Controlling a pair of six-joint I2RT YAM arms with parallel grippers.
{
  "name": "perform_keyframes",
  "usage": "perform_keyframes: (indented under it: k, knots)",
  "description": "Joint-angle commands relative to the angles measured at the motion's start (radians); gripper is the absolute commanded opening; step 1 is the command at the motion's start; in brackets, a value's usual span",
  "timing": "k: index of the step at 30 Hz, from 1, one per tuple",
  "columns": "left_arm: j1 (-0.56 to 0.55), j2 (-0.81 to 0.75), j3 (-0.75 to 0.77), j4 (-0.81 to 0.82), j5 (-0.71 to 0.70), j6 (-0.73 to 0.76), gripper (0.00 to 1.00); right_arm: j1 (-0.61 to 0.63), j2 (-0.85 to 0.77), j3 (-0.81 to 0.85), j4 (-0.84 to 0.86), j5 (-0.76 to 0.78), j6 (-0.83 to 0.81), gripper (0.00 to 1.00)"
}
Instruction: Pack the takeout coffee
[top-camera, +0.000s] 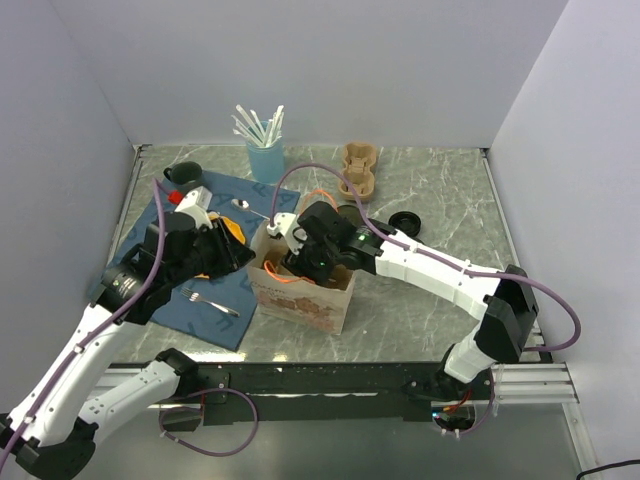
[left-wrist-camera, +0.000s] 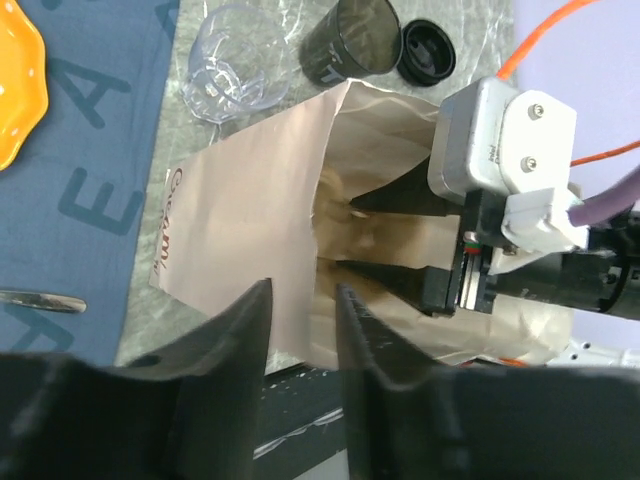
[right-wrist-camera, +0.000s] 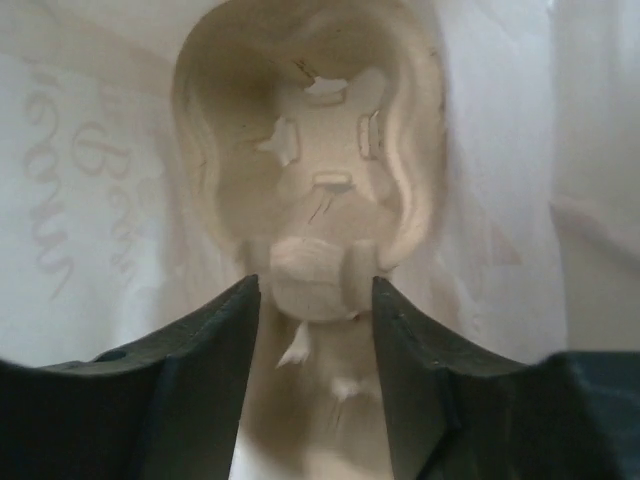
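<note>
1. My left fingers (left-wrist-camera: 255, 325) are open by the near rim of the paper bag (left-wrist-camera: 250, 200); its wall shows beyond them at the bottom of the left wrist view.
2. My right fingers (right-wrist-camera: 225, 335) are spread inside the bag, one on either side of a knob on the pulp cup tray (right-wrist-camera: 320, 150) lying in there. I cannot tell whether they touch it.
3. The bag stands open mid-frame on the bench (top-camera: 440, 180), just right of the blue cloth (top-camera: 215, 320).
4. The black coffee cup (left-wrist-camera: 350, 40) stands upright beyond the bag, at the top of the left wrist view, with its mouth open.
5. Its lid (left-wrist-camera: 425, 50) is off, just to its right. A clear glass (left-wrist-camera: 235, 65) stands upright just to its left.
</note>
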Motion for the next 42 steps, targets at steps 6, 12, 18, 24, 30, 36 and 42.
perform_keyframes:
  k: [6, 12, 18, 24, 30, 36, 42]
  knots:
    - [0.003, -0.028, 0.04, -0.029, -0.106, -0.008, 0.59, 0.007, -0.067, 0.097, -0.053, 0.005, 0.006, 0.72]
    - [0.003, 0.023, 0.083, -0.037, -0.149, 0.026, 0.65, 0.007, -0.116, 0.17, -0.079, -0.035, 0.037, 0.73]
    - [0.003, 0.08, 0.131, -0.015, -0.163, 0.062, 0.66, 0.006, -0.169, 0.232, -0.085, -0.035, 0.133, 0.72]
    - [0.003, 0.15, 0.166, 0.009, -0.143, 0.118, 0.62, 0.006, -0.229, 0.302, -0.087, 0.033, 0.285, 0.73]
    - [0.003, 0.181, 0.16, 0.049, -0.105, 0.173, 0.5, -0.002, -0.286, 0.328, -0.097, 0.128, 0.443, 0.76]
    - [0.005, 0.215, 0.177, 0.077, -0.063, 0.184, 0.14, -0.011, -0.312, 0.404, -0.277, 0.341, 0.526, 0.86]
    - [-0.002, 0.212, 0.185, 0.025, 0.018, 0.077, 0.02, -0.078, -0.361, 0.391, -0.387, 0.524, 0.551, 0.96]
